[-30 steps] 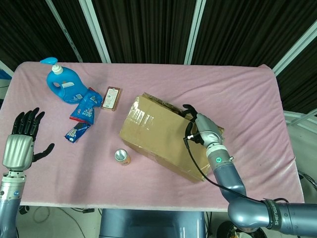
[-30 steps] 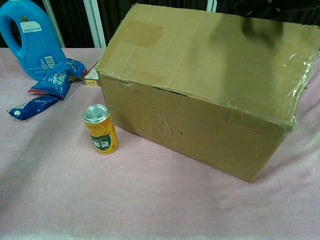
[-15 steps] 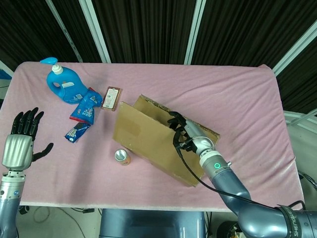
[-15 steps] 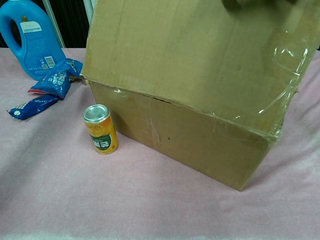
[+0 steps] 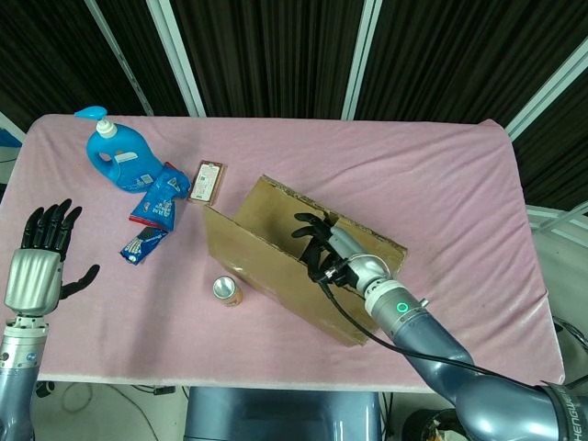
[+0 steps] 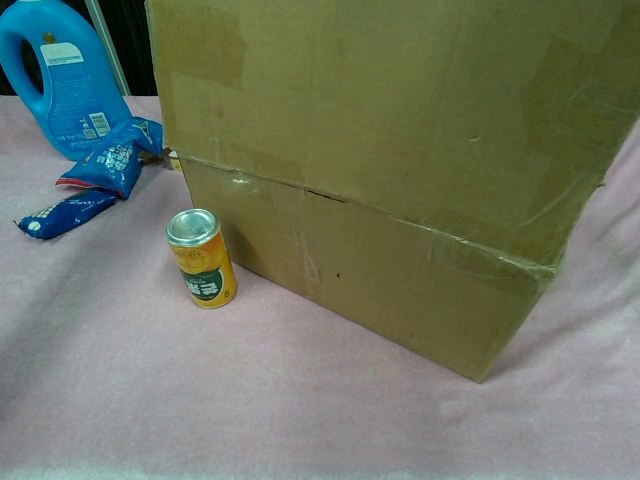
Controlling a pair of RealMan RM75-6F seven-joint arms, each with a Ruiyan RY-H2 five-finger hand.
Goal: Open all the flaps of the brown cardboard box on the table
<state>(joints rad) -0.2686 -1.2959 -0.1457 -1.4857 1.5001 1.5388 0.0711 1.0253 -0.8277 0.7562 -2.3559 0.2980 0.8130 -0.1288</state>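
Lifting the near long flap (image 5: 262, 262) of the box (image 6: 380, 270): the right hand (image 5: 322, 246) hooks dark fingers over the flap's top edge, so it grips the flap, which stands roughly upright. The chest view does not show the hand at all. The left hand (image 5: 41, 257) hovers over the bench's left part, fingers spread, holding nothing.

Near to far:
- Bench (image 5: 459, 184), covered in a pink cloth with a soft nap.
- Small can (image 6: 202, 258), orange and green label, shiny metal top, upright, just beside the box's near wall.
- Box sits mid-bench, skewed to the bench edge. Plain brown corrugated board, matte, with clear glossy tape along seams and corners.
- Two blue crinkled snack packets (image 5: 152, 211), then a small flat carton (image 5: 207, 181) to the box's left.
- Blue detergent bottle (image 5: 115, 158) at the far left.

Handling (judgement):
- The box looks light and likely empty or nearly so; interior can be partly seen.
- Board is stiff across the panel but hinges freely at the score line.
- Tape is slick; bare board gives better friction.
- Best hold: free edge of each flap near its middle, fingers hooked over, pulling outward.
- A light box may slide on the cloth, so bracing with the other hand would help.
- The can stands near the flap's fold-down path; risk of tipping.

Far flaps' state cannot be told.
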